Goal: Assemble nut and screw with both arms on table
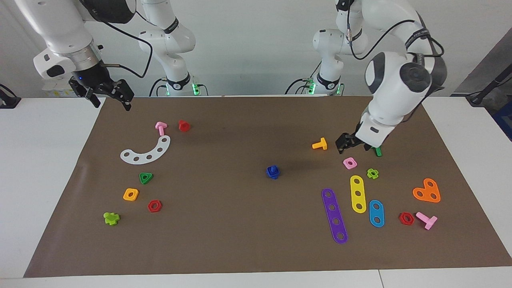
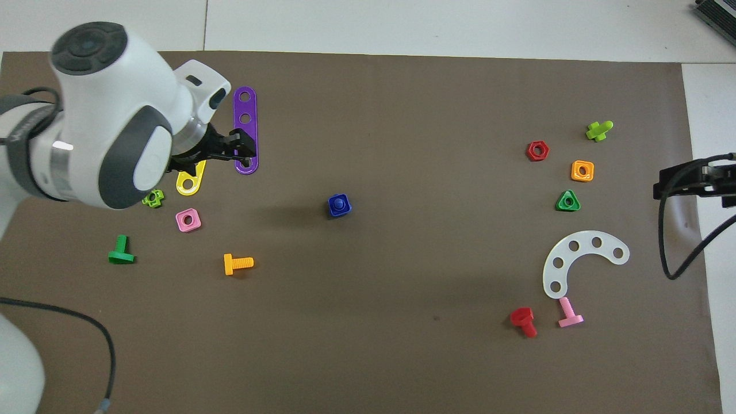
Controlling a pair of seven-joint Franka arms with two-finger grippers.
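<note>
1. The nut [image 1: 273,172] sits on the screw [image 1: 273,169], mid-counter [image 1: 240,248], touching neither gripper.
2. Left gripper [image 1: 353,145] hangs released over the purple strip.
3. Right gripper [image 1: 105,93] waits released above the counter's right edge.

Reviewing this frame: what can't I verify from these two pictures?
- How far the screw is threaded into the nut: the pair is too small in both views.
- Yellow strip: overhead view, the left arm covers most of it.
- Green screw: facing view, mostly hidden by the left claw.
- Right claw: overhead view, cut off by the frame edge.
</note>
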